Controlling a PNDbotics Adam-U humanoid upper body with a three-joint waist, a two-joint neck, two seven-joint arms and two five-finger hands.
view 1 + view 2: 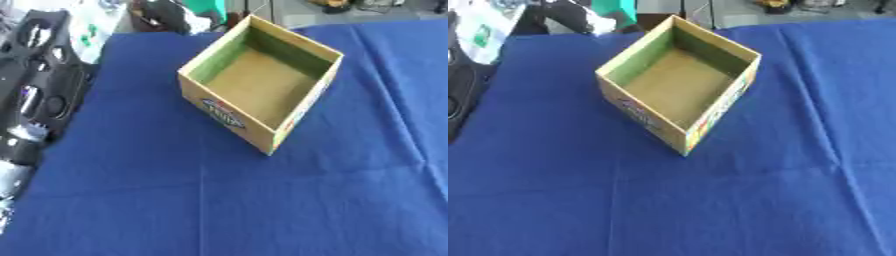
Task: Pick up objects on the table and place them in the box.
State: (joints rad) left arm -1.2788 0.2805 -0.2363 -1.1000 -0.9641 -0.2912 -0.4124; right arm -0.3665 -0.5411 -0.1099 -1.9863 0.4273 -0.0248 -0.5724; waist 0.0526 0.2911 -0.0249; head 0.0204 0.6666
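An open cardboard box (262,80) with a printed label on its front wall stands turned at an angle on the blue cloth (219,200), a little behind the middle. Its brown floor shows bare inside. No loose object shows on the cloth. My left arm, black with silver joints, runs along the table's left edge, and my left hand (39,35) is at its far end, close behind the box's left side. My right hand shows in neither view.
Past the table's far edge my left hand holds a teal thing (614,10). Wide blue cloth spreads in front of and to the right of the box.
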